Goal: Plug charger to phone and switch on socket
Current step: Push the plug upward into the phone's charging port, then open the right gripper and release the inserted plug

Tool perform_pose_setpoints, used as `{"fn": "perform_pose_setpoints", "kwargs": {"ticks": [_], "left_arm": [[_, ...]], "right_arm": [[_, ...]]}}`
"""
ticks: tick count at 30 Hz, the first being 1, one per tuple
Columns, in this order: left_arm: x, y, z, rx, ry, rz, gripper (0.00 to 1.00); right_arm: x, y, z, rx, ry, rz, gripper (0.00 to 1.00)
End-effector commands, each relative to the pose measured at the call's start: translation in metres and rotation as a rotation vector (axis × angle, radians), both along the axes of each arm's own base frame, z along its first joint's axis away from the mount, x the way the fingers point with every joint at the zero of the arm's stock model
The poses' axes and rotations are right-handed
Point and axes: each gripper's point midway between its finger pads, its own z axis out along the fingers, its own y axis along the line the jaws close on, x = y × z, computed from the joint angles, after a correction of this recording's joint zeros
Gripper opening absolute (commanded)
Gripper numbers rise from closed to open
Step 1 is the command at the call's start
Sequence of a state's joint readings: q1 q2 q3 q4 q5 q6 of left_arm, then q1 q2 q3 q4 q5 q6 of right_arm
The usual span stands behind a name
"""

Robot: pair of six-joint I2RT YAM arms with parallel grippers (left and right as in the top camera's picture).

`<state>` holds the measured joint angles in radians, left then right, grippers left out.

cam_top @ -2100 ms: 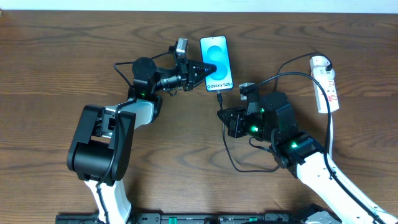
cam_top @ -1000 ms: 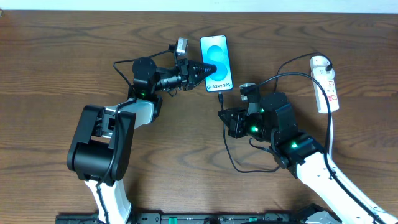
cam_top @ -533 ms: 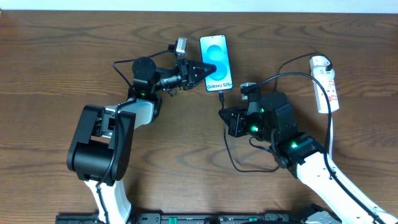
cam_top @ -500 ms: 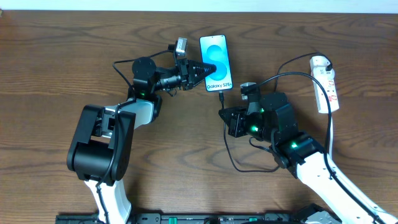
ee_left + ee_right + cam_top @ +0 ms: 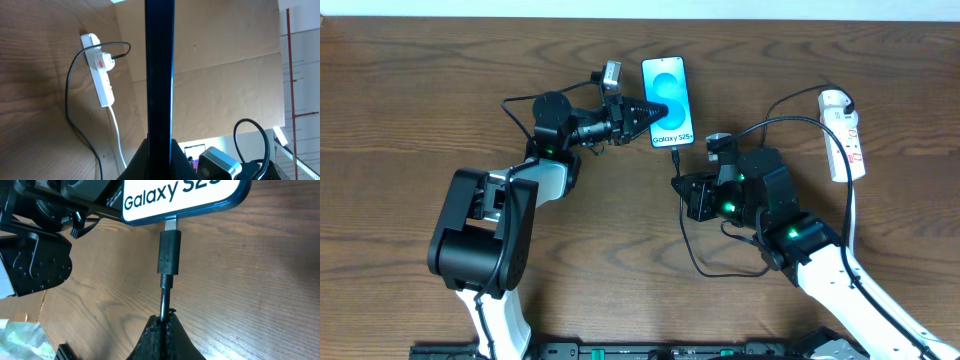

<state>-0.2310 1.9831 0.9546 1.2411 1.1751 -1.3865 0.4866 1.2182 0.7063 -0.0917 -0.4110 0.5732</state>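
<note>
- phone [image 5: 668, 102] far-centre held above table [image 5: 420, 80]
- left gripper [image 5: 654, 112] at phone's left edge
- charger [image 5: 169, 253] plug touching phone's near edge; right gripper [image 5: 163, 321] nearer, on its cable
- socket [image 5: 845, 135] far right, well apart

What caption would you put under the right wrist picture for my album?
Jaws pinch the charger behind its plug, tip meeting the phone at its bottom edge.

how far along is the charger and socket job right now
Done: the left pincer clamps the phone by its edge. In hand: the right pincer pinches the charger, its plug tip at the phone's port with bare metal showing, so likely not fully seated. Left: push it home, then switch on the socket, which neither pincer touches.
</note>
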Motion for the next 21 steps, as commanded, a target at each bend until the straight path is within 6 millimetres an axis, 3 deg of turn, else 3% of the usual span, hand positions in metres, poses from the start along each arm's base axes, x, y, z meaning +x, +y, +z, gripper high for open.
{"fn": "perform_pose_setpoints", "kwargs": {"ticks": [1,21], "left_arm": [[-0.0058,-0.001,0.013,-0.003,-0.063,-0.022,0.07],[-0.0122,-0.0022,0.012,0.002,-0.063,-0.06,0.07]], "right_arm": [[0.0054,0.0021,0.0105,0.005,-0.039,-0.005,0.01],[0.0138,-0.0029,0.0124,-0.029,-0.091,-0.032,0.01]]}}
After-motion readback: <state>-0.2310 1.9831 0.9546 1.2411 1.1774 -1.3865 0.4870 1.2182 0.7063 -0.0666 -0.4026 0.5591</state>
